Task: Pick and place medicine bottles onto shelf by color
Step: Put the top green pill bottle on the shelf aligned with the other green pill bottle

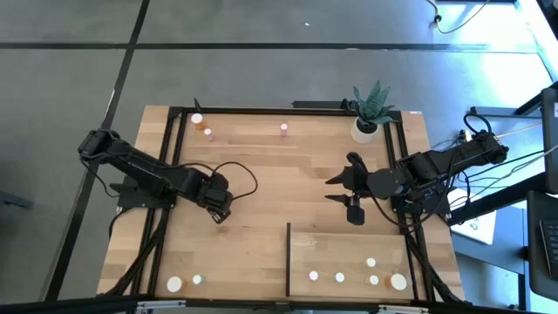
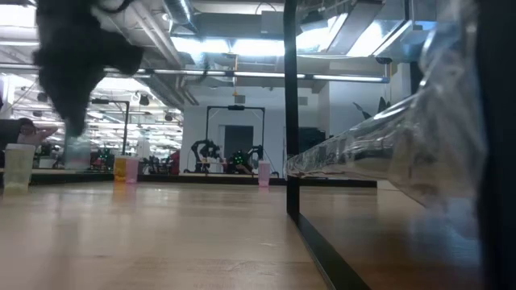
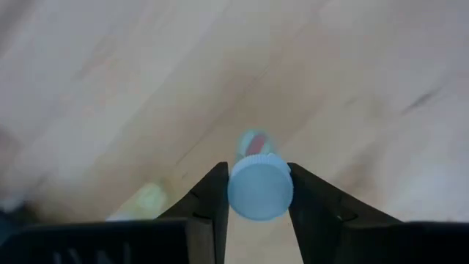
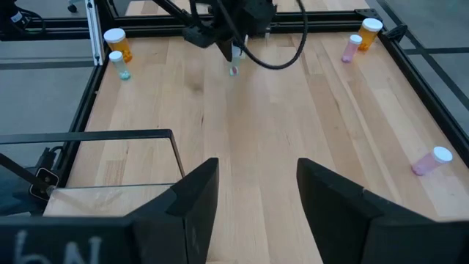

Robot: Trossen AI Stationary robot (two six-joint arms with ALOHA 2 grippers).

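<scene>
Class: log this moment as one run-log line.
left gripper: shut on bottle | right gripper: open, empty, waiting | shelf: five bottles

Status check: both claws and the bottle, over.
Left claw clamped on small white-capped bottle, above bare planks. Right claw open, empty, hovering mid-table by light-wood shelf. Nothing in the way.

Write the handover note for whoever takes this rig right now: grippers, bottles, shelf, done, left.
Left gripper: shut on a small clear bottle with a white cap, over the table's left-centre.
Right gripper: open, empty, waiting at right-centre, just beyond the shelf.
Light-wood shelf panel with a dark upright edge: near-right corner; five white-capped bottles on it, including a pink one.
Still on the table: two bottles at the near-left corner, two at the far-left corner, one by the left arm, one pink bottle at the far edge.
Left: shelve the held bottle by colour, then those six.
</scene>
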